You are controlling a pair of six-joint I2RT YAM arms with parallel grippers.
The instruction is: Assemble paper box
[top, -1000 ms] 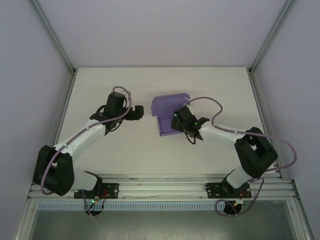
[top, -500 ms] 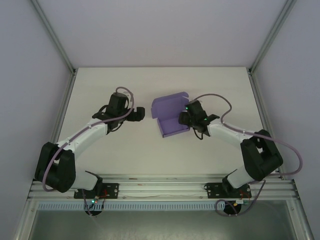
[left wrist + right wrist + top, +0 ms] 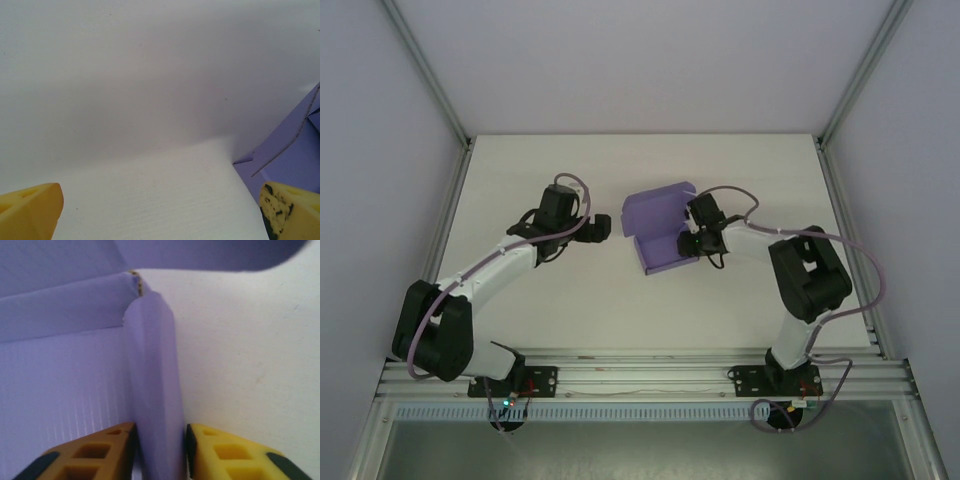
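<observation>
The purple paper box lies part-folded in the middle of the table, its back flap raised. My right gripper is at the box's right side. In the right wrist view the yellow fingers stand on both sides of the upright right wall of the paper box, and the gripper is closing on it. My left gripper hangs open just left of the box, apart from it. In the left wrist view its fingertips stand wide apart over bare table, with the box's edge at the right.
The white table is fenced by aluminium frame posts on both sides and a rail along the near edge. Cables loop from both wrists.
My right gripper has swung round to the box's right wall and is closing on it. The box has shifted slightly. The left arm has barely moved and stays open.
</observation>
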